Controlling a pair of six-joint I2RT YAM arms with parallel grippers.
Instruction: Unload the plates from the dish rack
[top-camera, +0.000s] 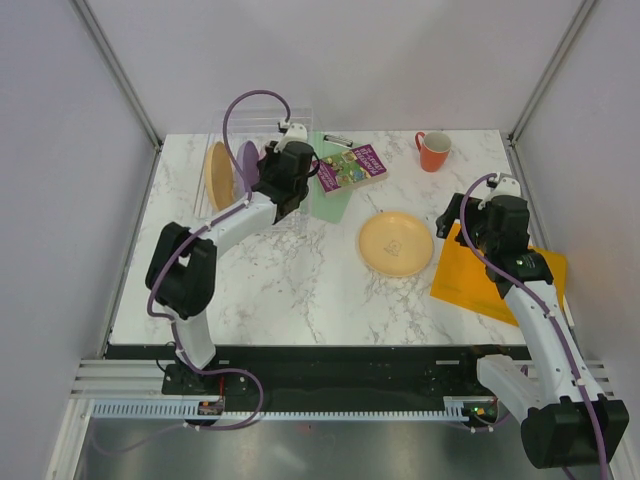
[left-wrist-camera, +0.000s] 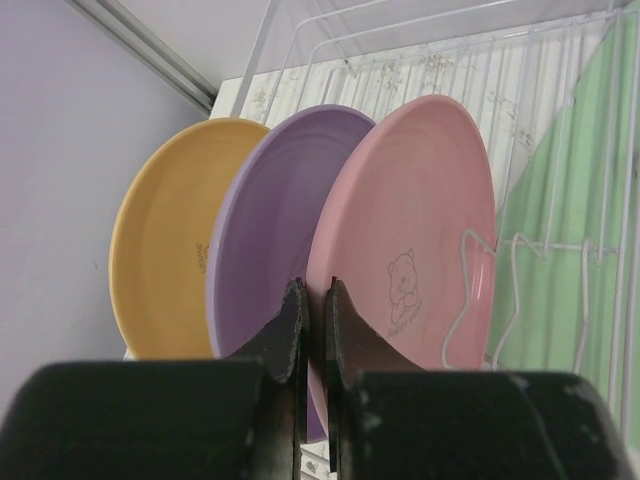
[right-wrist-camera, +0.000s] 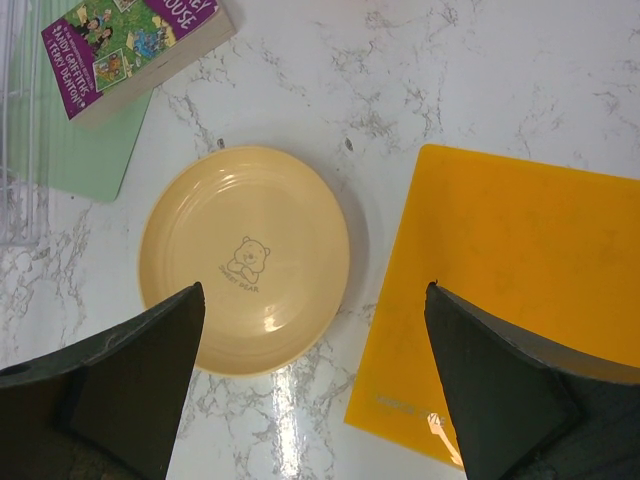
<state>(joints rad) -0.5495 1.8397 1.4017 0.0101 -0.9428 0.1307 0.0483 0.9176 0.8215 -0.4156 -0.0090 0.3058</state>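
Three plates stand upright in the clear dish rack (left-wrist-camera: 523, 241): a yellow-orange one (left-wrist-camera: 165, 240), a lilac one (left-wrist-camera: 265, 225) and a pink one (left-wrist-camera: 420, 210). My left gripper (left-wrist-camera: 315, 290) is shut on the pink plate's near rim, one finger on each side. In the top view the left gripper (top-camera: 265, 180) sits in the rack (top-camera: 262, 108) beside the yellow plate (top-camera: 217, 175) and the lilac plate (top-camera: 246, 168), and hides the pink one. A second yellow-orange plate (top-camera: 396, 243) lies flat on the table. My right gripper (right-wrist-camera: 315, 290) is open and empty above that plate's (right-wrist-camera: 245, 258) right edge.
An orange sheet (top-camera: 500, 275) lies at the right under the right arm and shows in the right wrist view (right-wrist-camera: 520, 280). A pale green sheet (top-camera: 335, 200) with a book (top-camera: 352, 167) on it lies right of the rack. An orange mug (top-camera: 434, 151) stands at the back right.
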